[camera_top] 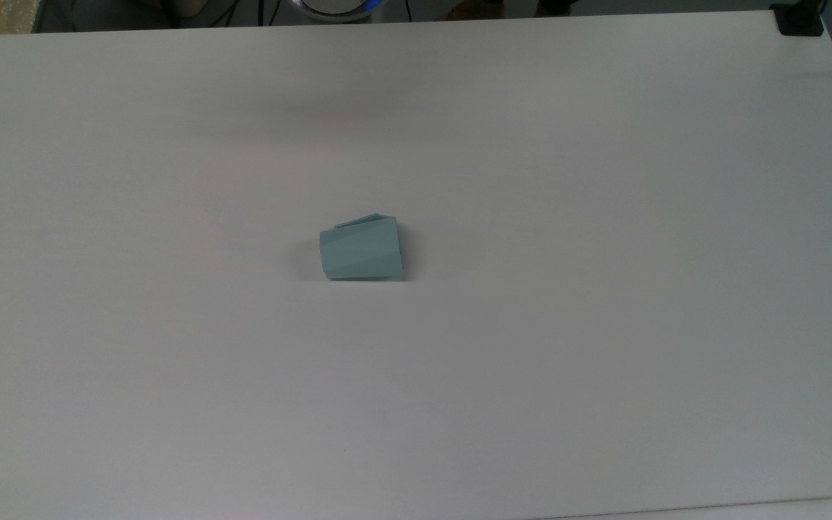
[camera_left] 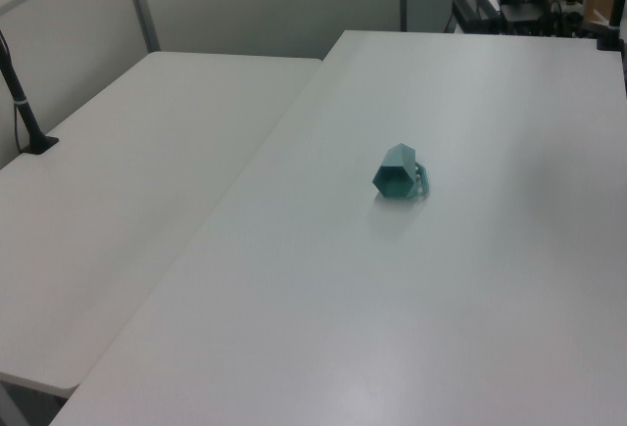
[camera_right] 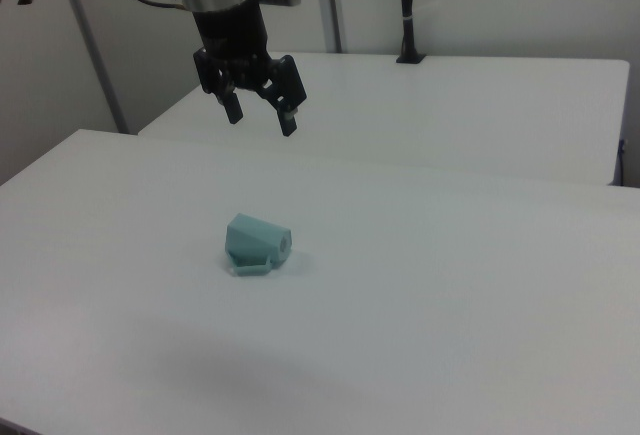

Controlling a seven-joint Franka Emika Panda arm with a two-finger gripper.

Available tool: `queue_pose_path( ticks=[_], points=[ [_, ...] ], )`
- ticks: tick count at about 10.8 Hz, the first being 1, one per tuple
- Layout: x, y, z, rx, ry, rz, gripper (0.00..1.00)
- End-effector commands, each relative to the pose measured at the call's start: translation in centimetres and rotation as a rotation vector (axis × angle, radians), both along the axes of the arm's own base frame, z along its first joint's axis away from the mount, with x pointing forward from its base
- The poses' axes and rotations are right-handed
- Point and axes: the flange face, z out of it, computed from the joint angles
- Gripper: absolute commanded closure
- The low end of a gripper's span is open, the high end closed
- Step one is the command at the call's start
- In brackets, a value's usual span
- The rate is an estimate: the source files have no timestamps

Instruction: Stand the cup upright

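Teal cup (camera_top: 362,249) is tipped on its side mid-table (camera_top: 604,325), nothing crowding it. Up behind it in the right view, the gripper (camera_right: 260,115) hangs in the air with jaws spread wide, holding nothing. Second table (camera_left: 127,181) sits alongside.

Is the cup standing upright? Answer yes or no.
No, the cup lies on its side on the table, below the open gripper.

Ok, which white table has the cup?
The nearer white table in the right view: the pale teal faceted plastic cup lies sideways on it. The farther white table bears a black post.
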Motion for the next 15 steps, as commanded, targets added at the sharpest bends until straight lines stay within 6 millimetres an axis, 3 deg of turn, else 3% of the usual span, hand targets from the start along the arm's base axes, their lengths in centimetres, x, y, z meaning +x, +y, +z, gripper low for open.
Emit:
queue_pose_path(
  ticks=[1, 2, 4, 6, 8, 10, 15],
  points=[
    [-0.7, 2.6, 0.2, 0.013, 0.005, -0.025, 0.00],
    [-0.3, 6.1, -0.6, -0.012, 0.014, -0.021, 0.00],
    [-0.3, 7.9, 0.4, -0.036, -0.006, 0.009, 0.00],
    [0.3, 11.8, 0.1, -0.128, 0.005, 0.088, 0.00],
    [2.6, 17.0, -3.1, -0.209, 0.091, 0.072, 0.00],
    [3.7, 21.8, -6.8, -0.298, 0.100, 0.068, 0.00],
    [4.6, 28.7, -12.5, -0.380, 0.072, 0.151, 0.00]
  ],
)
